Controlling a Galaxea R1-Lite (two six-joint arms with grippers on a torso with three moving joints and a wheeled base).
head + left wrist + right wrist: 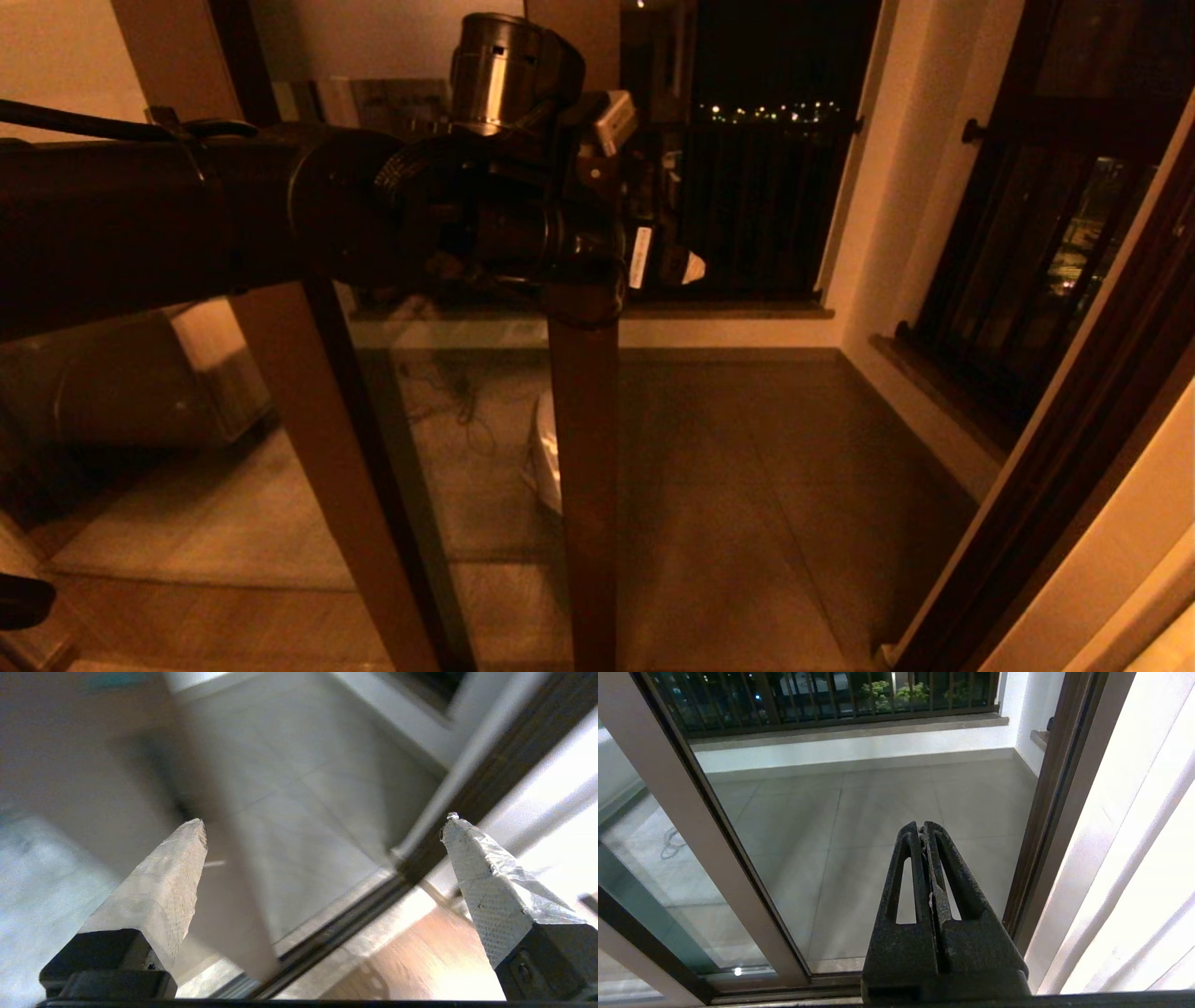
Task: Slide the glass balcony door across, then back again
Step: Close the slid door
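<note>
Grey floor tiles (747,485) run out to a dark barred window (756,187) on the balcony's far side. Across the head view from the left reaches the left arm, held high and roughly level, its wrist at the upright brown stile of the glass balcony door (583,467). Its left gripper (322,830) stands wide, the two wrapped fingers (163,882) far apart with nothing between them (the stile shows blurred beyond them). Low and pointing at the doorway, the right gripper (924,828) has its fingers pressed together, empty, near the door frame (1045,812).
</note>
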